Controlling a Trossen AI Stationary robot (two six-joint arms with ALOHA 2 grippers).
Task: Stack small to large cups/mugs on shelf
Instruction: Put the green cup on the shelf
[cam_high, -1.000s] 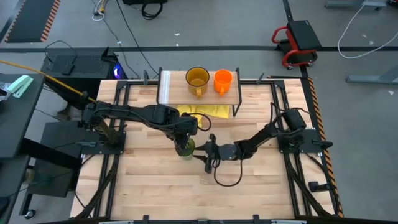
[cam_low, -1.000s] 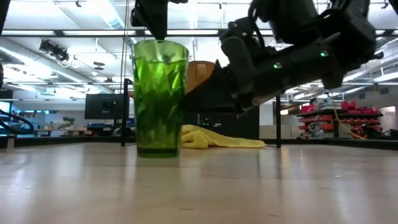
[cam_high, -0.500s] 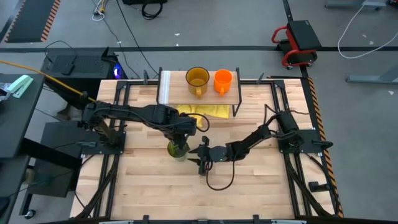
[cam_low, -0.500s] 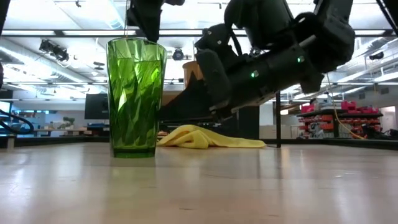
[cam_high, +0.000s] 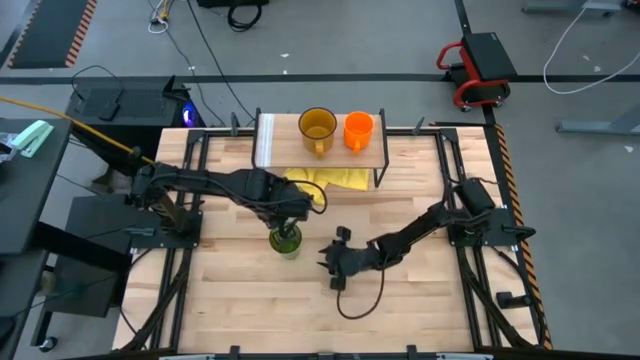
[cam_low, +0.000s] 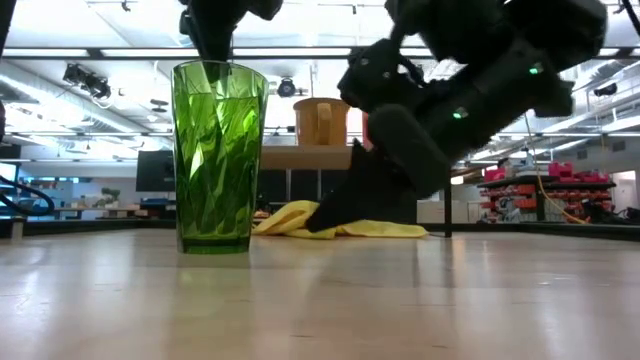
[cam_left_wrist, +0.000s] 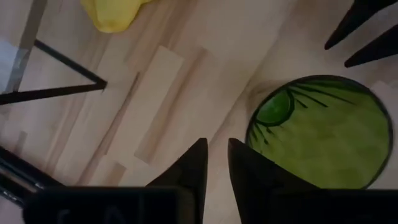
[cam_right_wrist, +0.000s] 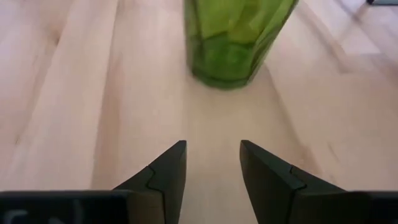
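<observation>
The green tumbler (cam_high: 285, 240) stands upright on the bench (cam_high: 250, 310), out in front of the shelf (cam_high: 322, 150) and well apart from it. On the shelf sit the amber-yellow mug (cam_high: 318, 127) and, just beside it, the smaller orange mug (cam_high: 358, 129); a yellow cloth (cam_high: 335, 178) lies on the bench under the shelf's front edge. The left tool (cam_left_wrist: 214, 163) hangs directly over the tumbler's rim, its two fingers (cam_left_wrist: 193, 167) drawn close together with only a narrow gap, just outside the rim; whether they touch the rim cannot be told. The right tool (cam_right_wrist: 211, 165) sits low over the bench near the tumbler, pointed toward it, released with its fingers spread and nothing between them.
</observation>
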